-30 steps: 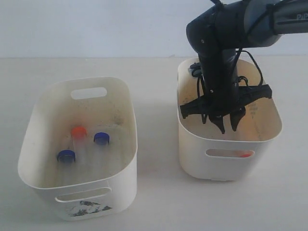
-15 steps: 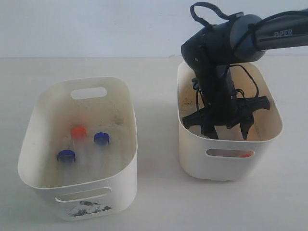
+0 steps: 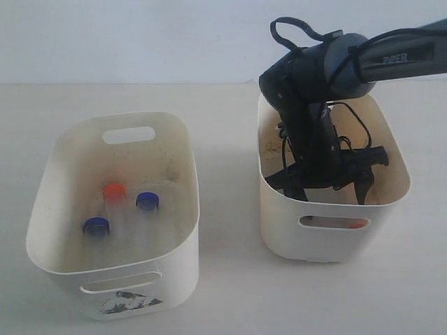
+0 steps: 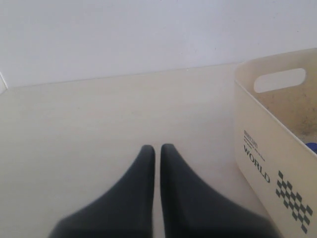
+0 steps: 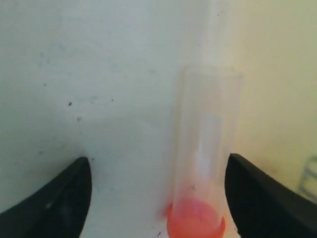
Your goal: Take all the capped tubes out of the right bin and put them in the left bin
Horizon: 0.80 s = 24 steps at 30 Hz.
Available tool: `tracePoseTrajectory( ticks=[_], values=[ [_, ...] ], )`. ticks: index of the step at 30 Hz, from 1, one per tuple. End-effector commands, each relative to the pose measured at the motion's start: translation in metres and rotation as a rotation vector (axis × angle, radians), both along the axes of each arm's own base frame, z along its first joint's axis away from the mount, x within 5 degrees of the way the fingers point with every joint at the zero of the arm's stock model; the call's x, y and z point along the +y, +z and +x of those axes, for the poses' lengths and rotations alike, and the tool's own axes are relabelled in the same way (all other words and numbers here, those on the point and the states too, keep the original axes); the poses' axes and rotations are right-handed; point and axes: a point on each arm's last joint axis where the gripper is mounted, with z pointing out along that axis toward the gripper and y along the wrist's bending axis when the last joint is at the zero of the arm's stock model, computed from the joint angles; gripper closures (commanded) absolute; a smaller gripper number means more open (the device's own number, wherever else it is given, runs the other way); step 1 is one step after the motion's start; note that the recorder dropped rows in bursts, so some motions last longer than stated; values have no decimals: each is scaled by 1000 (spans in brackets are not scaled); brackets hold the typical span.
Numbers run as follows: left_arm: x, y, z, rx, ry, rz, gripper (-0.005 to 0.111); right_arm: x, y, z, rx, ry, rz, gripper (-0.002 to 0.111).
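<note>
Pale desk (image 3: pixel 230 293), white wall (image 3: pixel 140 35) behind. Left bin (image 3: pixel 180 259) holds three capped tubes (image 3: pixel 114 190), caps facing up: one orange-red, two blue. Right bin (image 3: pixel 279 223) has the right hand (image 5: pixel 158 163) reached down inside it, jaws spread wide, gripping nothing. Fourth tube (image 5: pixel 205 148), orange-red cap, lies on that bin's floor between the jaws, nearer one finger, untouched. Left hand (image 4: pixel 154 148) hovers over bare desk beside the left bin, fingers pressed together, empty.
</note>
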Motion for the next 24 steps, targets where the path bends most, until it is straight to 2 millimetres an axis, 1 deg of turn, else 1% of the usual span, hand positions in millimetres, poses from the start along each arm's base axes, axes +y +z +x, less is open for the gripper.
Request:
tracePoseTrajectory(
  ticks=[1, 2, 11, 14, 16, 19, 20, 24],
  values=[
    [0, 2, 0, -15, 1, -23, 102, 1, -25, -3, 69, -13, 8, 49],
    [0, 2, 0, -15, 1, -23, 102, 1, -26, -3, 71, -13, 7, 50],
    [0, 2, 0, -15, 1, -23, 102, 1, -34, -4, 91, -15, -1, 50],
    [0, 2, 0, -15, 1, -23, 102, 1, -34, -4, 90, -13, -3, 51],
    [0, 2, 0, -15, 1, -23, 102, 0, -34, -3, 85, -4, -14, 55],
    [0, 2, 0, -15, 1, -23, 102, -1, -33, -2, 77, -2, -26, 65],
    [0, 2, 0, -15, 1, -23, 102, -1, -33, -2, 77, -3, -27, 67],
    [0, 2, 0, -15, 1, -23, 102, -2, -33, -2, 70, -14, -32, 65]
  ],
)
